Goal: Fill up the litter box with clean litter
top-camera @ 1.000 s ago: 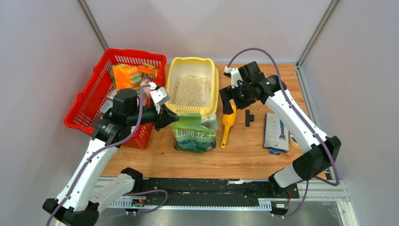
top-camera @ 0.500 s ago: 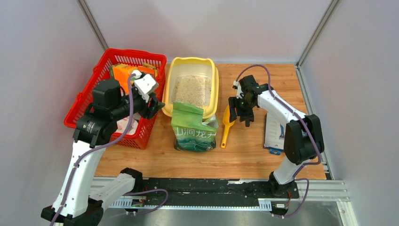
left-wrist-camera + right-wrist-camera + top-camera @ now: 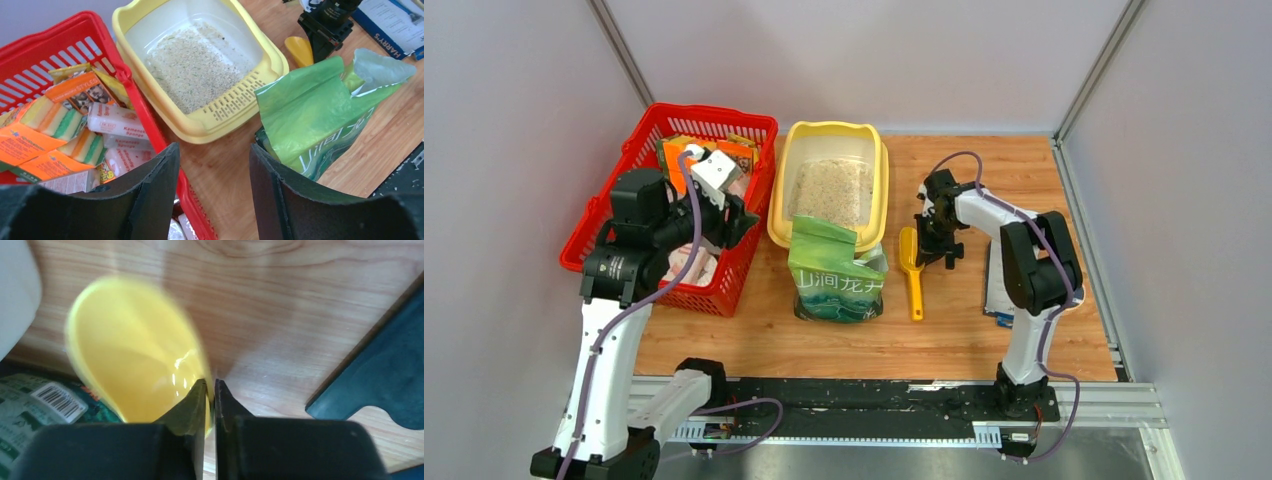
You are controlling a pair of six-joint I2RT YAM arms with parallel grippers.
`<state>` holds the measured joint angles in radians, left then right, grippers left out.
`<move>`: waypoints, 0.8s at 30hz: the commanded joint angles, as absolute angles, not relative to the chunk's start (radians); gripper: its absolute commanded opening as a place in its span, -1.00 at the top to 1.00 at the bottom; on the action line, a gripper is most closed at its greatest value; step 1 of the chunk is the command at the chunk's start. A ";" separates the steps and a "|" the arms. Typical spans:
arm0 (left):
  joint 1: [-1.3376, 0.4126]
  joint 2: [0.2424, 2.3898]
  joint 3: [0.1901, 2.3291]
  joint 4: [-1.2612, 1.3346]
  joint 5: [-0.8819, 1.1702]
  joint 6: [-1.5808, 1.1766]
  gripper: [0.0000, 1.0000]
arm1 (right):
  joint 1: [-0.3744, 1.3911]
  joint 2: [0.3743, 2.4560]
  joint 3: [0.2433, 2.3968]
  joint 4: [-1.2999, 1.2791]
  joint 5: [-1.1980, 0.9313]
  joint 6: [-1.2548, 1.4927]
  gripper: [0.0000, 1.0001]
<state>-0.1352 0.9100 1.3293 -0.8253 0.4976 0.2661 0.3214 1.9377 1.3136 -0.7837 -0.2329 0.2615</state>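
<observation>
Upper centre of the top view: litter box (image 3: 881,185), stiff and light, with clean litter (image 3: 829,192) thin across its floor. Loose, free-running stuff; best moved with the yellow scoop (image 3: 912,280), or by tipping the soft green pouch (image 3: 836,280) from its top fold. Spread and empty: left gripper (image 3: 213,152). Pressed nearly together: right gripper (image 3: 210,390), probably nipping the scoop's rim, though blurred.
</observation>
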 commanded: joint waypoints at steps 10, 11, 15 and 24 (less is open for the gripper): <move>-0.346 1.100 1.586 -0.897 0.577 0.339 -0.27 | 0.328 1.451 1.370 -0.762 -0.262 -0.107 1.00; -0.401 1.114 1.595 -0.900 0.580 0.337 -0.27 | 0.333 1.409 1.390 -0.773 -0.274 -0.136 1.00; -0.523 1.166 1.603 -0.881 0.583 0.250 -0.44 | 0.348 1.339 1.451 -0.860 -0.356 -0.323 1.00; -0.568 1.282 1.647 -0.646 0.603 -0.089 -0.48 | 0.551 1.261 1.465 -0.890 -0.246 -0.442 1.00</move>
